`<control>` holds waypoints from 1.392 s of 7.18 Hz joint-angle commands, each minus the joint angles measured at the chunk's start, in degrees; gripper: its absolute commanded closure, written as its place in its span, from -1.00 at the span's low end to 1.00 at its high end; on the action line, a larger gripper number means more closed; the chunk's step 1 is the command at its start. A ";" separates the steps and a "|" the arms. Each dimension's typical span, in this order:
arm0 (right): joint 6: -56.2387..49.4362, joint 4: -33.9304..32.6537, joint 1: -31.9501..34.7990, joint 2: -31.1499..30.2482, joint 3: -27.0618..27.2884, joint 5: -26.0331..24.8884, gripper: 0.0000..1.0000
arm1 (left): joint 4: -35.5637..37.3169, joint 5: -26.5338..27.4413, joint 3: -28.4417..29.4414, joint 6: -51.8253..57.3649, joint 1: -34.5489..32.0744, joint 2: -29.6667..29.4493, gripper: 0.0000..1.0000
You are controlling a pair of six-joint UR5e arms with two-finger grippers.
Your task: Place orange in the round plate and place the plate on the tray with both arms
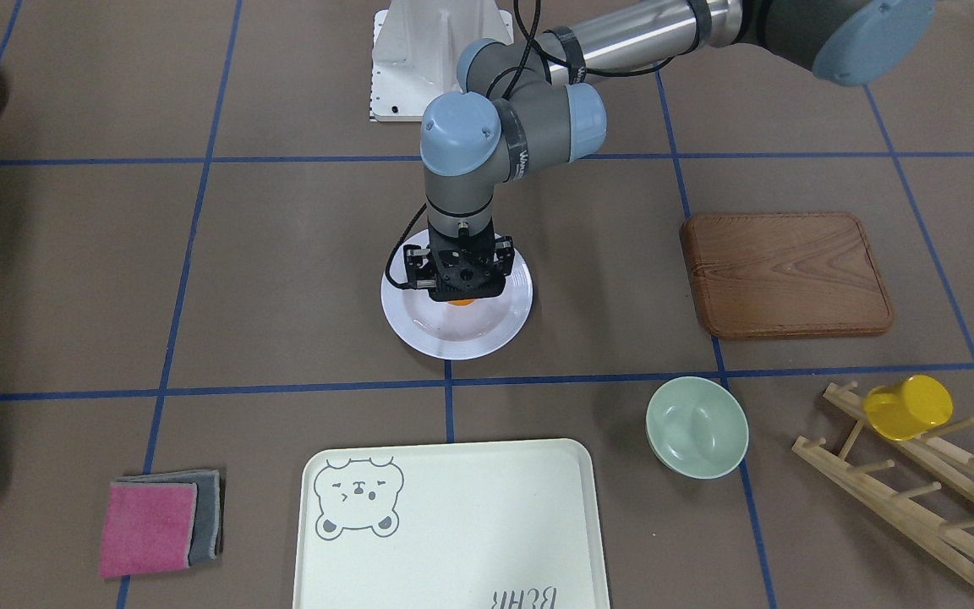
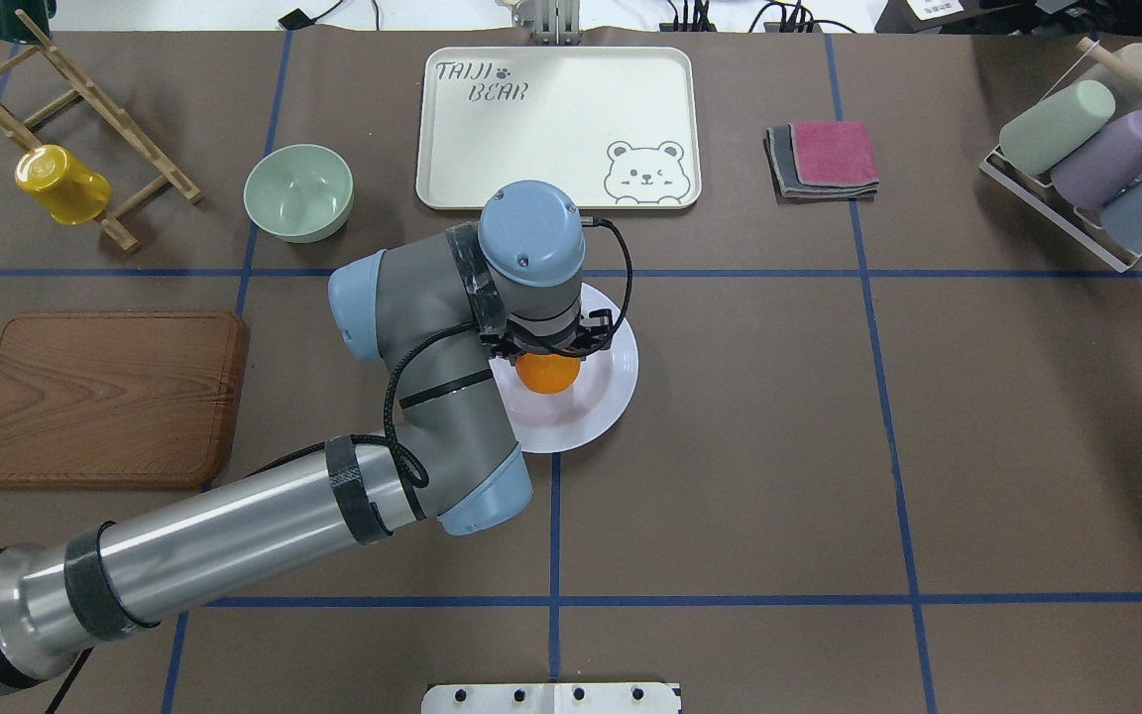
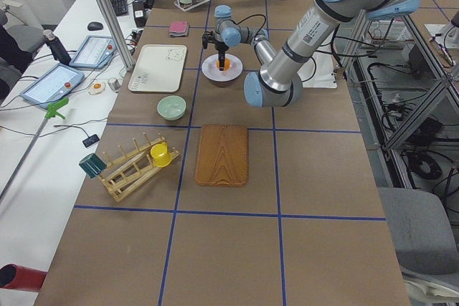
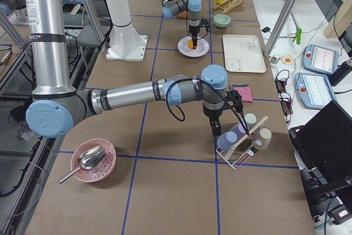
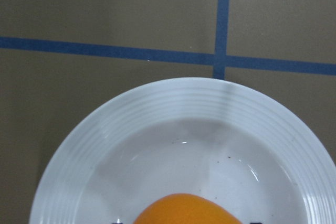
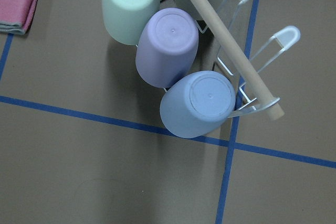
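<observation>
The orange sits between the fingers of my left gripper, which is shut on it low over the well of the white round plate. In the left wrist view the orange fills the bottom edge above the ribbed plate. I cannot tell whether it touches the plate. The cream bear tray lies beyond the plate, apart from it. My right gripper hangs far to the side over a cup rack; it is open.
A pale green bowl and a wooden rack with a yellow cup stand at the far left, and a brown wooden board lies on the left. Folded pink and grey cloths lie right of the tray.
</observation>
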 commanded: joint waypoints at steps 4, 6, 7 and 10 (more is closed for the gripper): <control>0.26 0.00 -1.07 0.44 0.61 1.34 -1.00 | -3.48 1.68 -4.13 0.94 -0.02 2.74 -0.96; 5.31 0.00 -3.25 0.62 4.81 3.63 -1.00 | 10.23 -3.82 -21.56 11.08 -6.58 10.00 -0.96; 11.63 0.00 -6.06 0.53 8.14 3.11 -1.00 | 16.33 -4.03 -31.31 18.11 -9.84 16.31 -0.96; 34.10 6.98 -17.72 0.53 14.67 -2.67 -1.00 | 18.15 -12.95 -43.18 48.29 -27.46 38.10 -0.96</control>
